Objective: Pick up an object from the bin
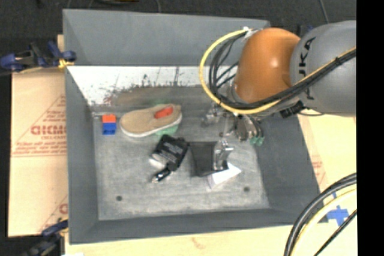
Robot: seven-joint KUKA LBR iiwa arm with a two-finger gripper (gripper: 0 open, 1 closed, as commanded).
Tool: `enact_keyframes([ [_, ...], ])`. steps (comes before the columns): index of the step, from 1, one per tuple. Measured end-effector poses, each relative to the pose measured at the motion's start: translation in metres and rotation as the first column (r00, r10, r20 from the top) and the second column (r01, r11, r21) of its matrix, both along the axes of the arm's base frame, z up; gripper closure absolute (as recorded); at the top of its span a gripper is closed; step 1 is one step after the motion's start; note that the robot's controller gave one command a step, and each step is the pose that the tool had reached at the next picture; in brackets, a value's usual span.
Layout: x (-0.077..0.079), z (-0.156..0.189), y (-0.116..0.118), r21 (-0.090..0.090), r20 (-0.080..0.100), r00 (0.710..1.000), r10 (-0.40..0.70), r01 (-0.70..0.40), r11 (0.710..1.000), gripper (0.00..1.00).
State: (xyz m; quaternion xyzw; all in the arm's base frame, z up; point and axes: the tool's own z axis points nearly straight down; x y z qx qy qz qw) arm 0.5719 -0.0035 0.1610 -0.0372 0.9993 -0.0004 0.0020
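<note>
Camera view: gripper (223, 156) near the bin's (180, 204) right wall.
It is seen over a black block (201, 160) and white scrap (227, 176); its grip cannot be told; the arm (327, 78) is lettered "KU".

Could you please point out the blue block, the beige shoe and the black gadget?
Blue block (108, 128): camera view, its blue face.
Beige shoe (138, 123): camera view, mid-sole.
Black gadget (170, 150): camera view, its body's middle.
</note>
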Motion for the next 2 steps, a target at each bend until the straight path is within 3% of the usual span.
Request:
enact_keyframes([
  [1,0.003,-0.016,0.003,0.000,-0.001,0.994,0.107,-0.107,0.994,0.00],
  [2,-0.004,-0.089,-0.009,0.002,0.003,1.000,-0.029,0.029,1.000,0.00],
])
